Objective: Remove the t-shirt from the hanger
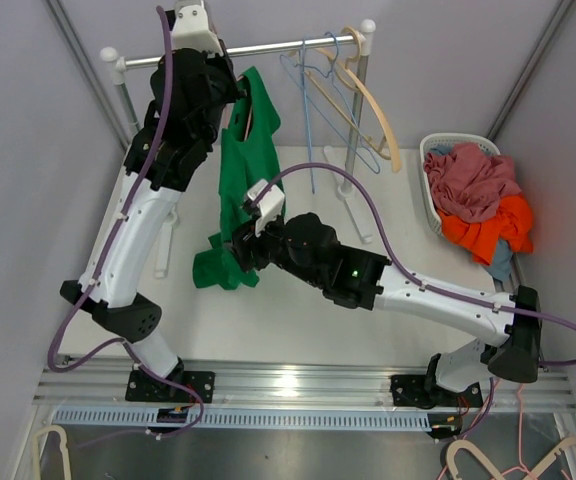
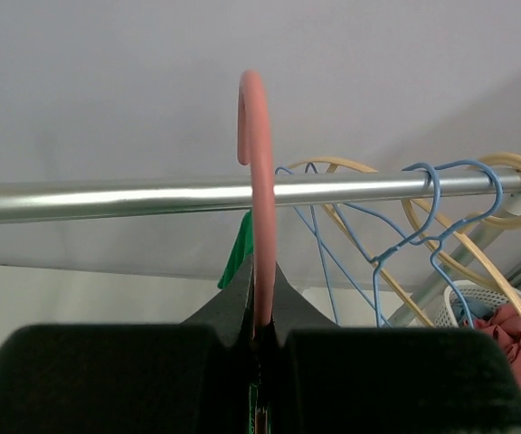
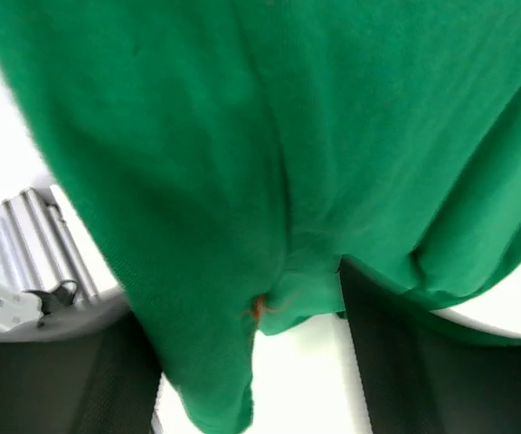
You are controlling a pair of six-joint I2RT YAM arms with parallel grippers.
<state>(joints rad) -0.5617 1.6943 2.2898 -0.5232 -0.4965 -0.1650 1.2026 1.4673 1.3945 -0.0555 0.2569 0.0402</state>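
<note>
The left gripper (image 2: pixel 262 330) pinches the neck of a pink hanger (image 2: pixel 260 181), hook at the metal rail (image 2: pixel 107 200), far left, likely to steady it. The green t-shirt (image 1: pixel 236 180) hangs below, its hem hanging above the surface (image 1: pixel 298 320). The right gripper (image 3: pixel 251 362), fingers spread, straddles the lower cloth, seemingly ready to pull.

pink hanger (image 2: pixel 259 172) body partly hidden inside t-shirt, t-shirt (image 3: pixel 333 136) blurred
</note>
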